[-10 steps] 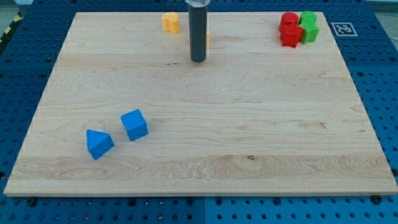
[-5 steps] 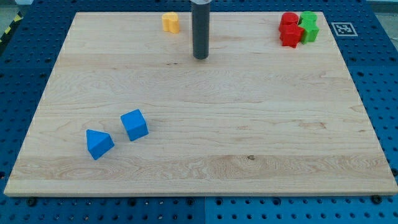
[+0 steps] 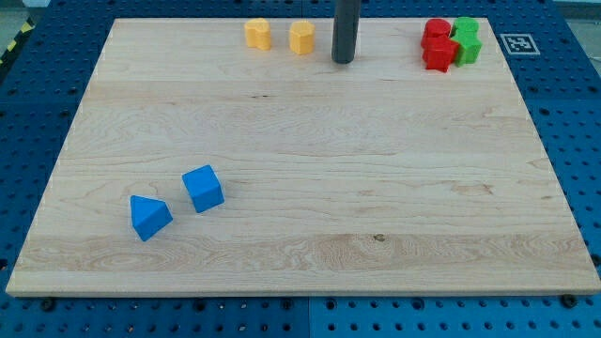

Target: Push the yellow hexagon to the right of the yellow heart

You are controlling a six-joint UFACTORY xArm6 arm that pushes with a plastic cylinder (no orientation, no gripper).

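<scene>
The yellow heart [image 3: 257, 34] lies near the view's top edge of the wooden board [image 3: 300, 244], left of centre. The yellow hexagon [image 3: 301, 38] lies just to its right, a small gap between them. My tip [image 3: 343, 60] is on the board to the right of the hexagon and slightly lower in the view, apart from it.
Two red blocks [image 3: 437, 45] and two green blocks [image 3: 466, 41] are clustered at the view's top right. A blue cube [image 3: 203, 188] and a blue triangular block [image 3: 149, 217] lie at the lower left. A marker tag [image 3: 517, 42] is off the board's top right.
My tip has moved to the view's right and up, away from in front of the yellow hexagon, which now shows fully beside the heart.
</scene>
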